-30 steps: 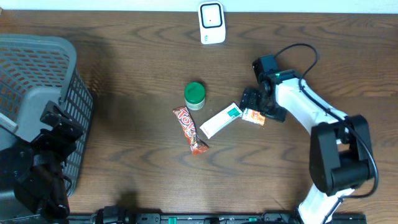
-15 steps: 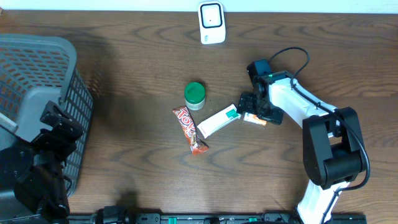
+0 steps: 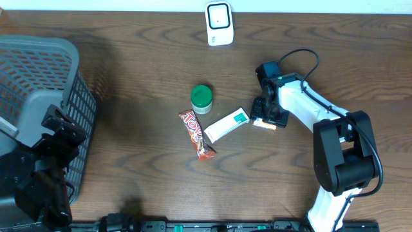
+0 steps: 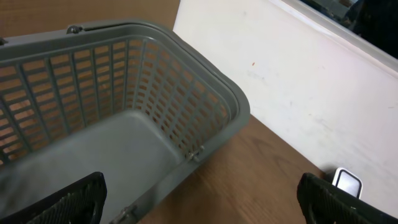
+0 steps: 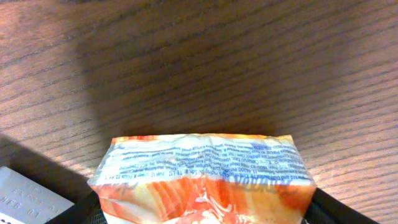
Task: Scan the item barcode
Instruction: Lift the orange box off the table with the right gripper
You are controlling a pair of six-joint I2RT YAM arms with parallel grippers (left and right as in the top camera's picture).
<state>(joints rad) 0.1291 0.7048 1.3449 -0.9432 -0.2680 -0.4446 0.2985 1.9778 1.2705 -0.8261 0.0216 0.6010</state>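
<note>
While the orange packet (image 5: 202,165) lies flat on the table (image 3: 129,77) beside the white box (image 3: 227,124), your right gripper (image 5: 202,210) straddles it — clamped or not, you cannot tell — likely to carry it to the scanner (image 3: 219,24); the left gripper (image 4: 208,202) hangs wide open above the basket (image 4: 155,87).

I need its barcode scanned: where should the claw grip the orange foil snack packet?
Pinch the orange foil snack packet across its width, coming from straight above; it lies flat on the wooden table, so only its side edges are offered.
</note>
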